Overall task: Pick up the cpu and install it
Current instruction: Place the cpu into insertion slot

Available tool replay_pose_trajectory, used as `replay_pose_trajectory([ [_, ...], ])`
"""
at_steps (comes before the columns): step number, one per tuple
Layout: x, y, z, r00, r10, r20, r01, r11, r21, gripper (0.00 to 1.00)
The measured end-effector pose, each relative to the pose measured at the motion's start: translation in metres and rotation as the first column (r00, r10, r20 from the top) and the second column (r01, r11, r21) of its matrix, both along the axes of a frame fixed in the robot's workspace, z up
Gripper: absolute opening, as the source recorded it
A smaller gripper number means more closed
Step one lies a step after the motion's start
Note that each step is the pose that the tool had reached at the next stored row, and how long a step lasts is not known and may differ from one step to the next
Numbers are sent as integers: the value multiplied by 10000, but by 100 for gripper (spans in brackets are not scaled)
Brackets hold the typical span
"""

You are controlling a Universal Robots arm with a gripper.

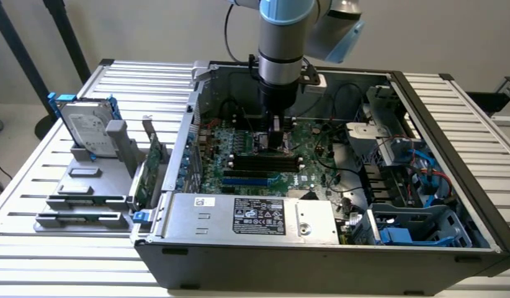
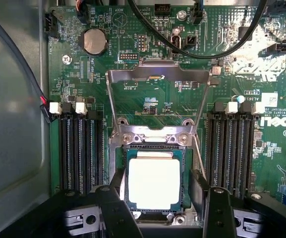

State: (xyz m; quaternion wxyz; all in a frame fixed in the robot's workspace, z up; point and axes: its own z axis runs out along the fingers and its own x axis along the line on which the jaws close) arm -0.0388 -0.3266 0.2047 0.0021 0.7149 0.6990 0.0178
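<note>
Silver cpu (image 2: 153, 182) seen lying flat in socket (image 2: 184, 168), load plate (image 2: 155, 87) raised. Gripper (image 2: 158, 174) judged released, straddling chip; in exterior view placed at 12 o'clock from power supply (image 1: 250, 217). Chip best kept level, edges squared to frame, no sideways drag.

This is looking like a robot lab. A robot arm (image 1: 281, 43) is reaching into an open computer (image 1: 321, 264) sitting on a metal table (image 1: 27, 186), with parts (image 1: 88, 127) standing beside it.
</note>
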Motion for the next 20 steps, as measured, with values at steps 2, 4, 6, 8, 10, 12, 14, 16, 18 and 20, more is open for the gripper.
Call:
replay_pose_trajectory([
  [2,0,2,33,10000,0,1,0,10000,2,62],
  [4,0,2,69,10000,0,0,0,10000,1,62],
  [6,-4,3,105,10000,-1,1,1,10000,8,62],
  [8,-11,2,145,10000,-1,0,1,10000,16,62],
  [10,-25,3,177,10000,0,0,0,10000,28,60],
  [12,-42,3,194,10000,0,-1,0,10000,43,54],
  [14,-64,3,200,10000,-1,-8,1,10000,56,47],
  [16,-92,3,202,10000,0,-28,0,10000,64,36],
  [18,-130,3,204,10000,1,-52,0,10000,67,30],
  [20,-181,3,206,10000,0,-85,1,10000,69,18],
])
